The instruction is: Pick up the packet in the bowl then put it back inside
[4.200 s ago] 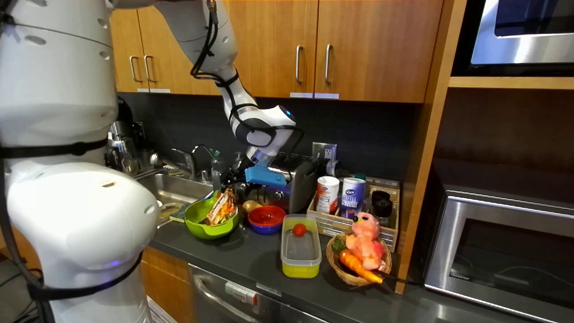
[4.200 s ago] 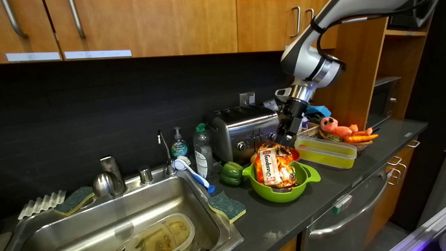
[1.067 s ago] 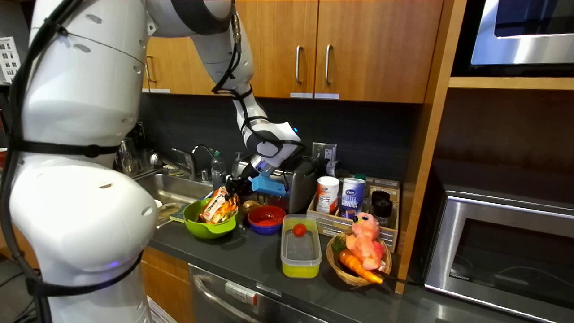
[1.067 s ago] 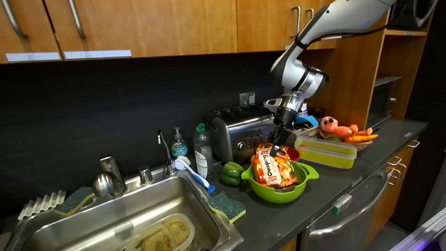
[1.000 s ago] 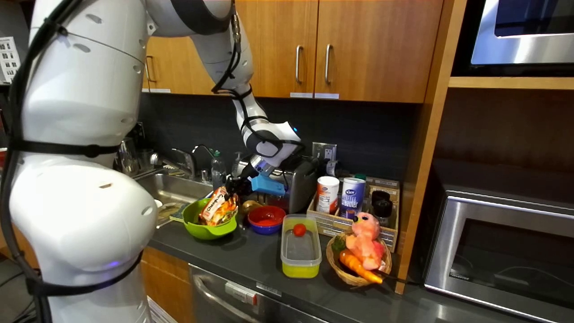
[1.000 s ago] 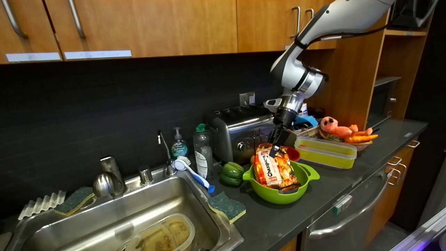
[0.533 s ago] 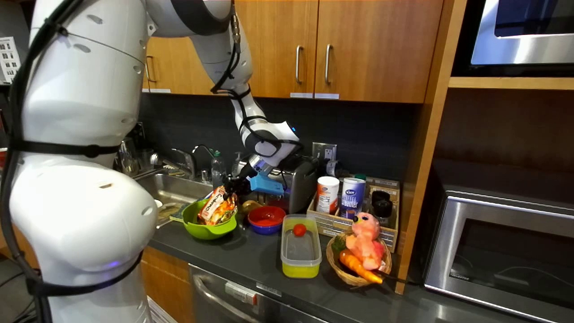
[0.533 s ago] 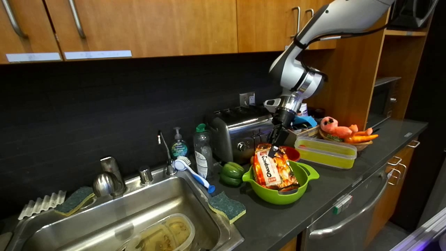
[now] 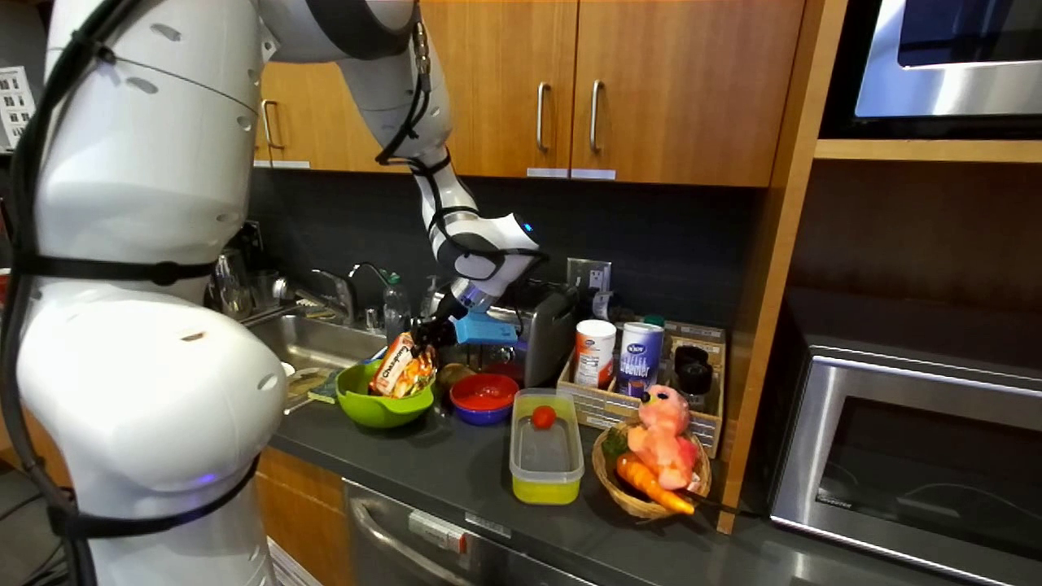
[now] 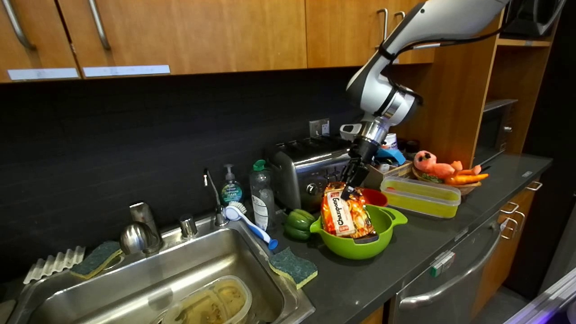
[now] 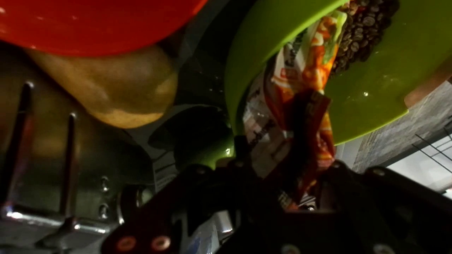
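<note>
My gripper (image 10: 346, 186), clamped on the upper edge of the Champong packet (image 10: 343, 215); the packet extends below it, long axis slanting down into the lime-green bowl (image 10: 357, 248). Lifting probably calls for an upward path.

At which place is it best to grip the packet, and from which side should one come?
Probably at the upper edge of the packet, from above, jaws across its broad faces: it is tilted, with that end above the rim of the green bowl. The gripper holds it there.
</note>
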Tool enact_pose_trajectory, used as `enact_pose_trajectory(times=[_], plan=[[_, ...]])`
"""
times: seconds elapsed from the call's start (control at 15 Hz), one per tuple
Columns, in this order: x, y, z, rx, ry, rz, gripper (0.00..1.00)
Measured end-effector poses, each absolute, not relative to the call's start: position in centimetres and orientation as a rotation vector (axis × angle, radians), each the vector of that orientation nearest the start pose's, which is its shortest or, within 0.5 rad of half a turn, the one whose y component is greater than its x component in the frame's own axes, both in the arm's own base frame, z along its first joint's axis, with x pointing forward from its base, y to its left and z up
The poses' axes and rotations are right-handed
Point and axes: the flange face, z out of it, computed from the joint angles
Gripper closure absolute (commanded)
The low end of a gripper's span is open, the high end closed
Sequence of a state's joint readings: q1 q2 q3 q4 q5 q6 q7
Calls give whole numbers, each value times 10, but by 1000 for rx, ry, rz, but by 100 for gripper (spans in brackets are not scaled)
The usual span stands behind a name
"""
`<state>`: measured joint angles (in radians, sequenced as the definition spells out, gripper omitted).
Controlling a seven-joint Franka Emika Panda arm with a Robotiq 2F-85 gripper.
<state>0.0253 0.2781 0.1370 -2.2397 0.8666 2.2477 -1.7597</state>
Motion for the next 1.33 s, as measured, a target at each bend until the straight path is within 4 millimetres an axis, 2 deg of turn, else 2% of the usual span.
enact_pose_trajectory(times=[0.67,1.0,1.33], plan=[[501,115,242,-2022,-1531,-425,88],[483,120,247,-2028,-1483,-440,88],[467,120,265,-2033,-1458,-488,88]])
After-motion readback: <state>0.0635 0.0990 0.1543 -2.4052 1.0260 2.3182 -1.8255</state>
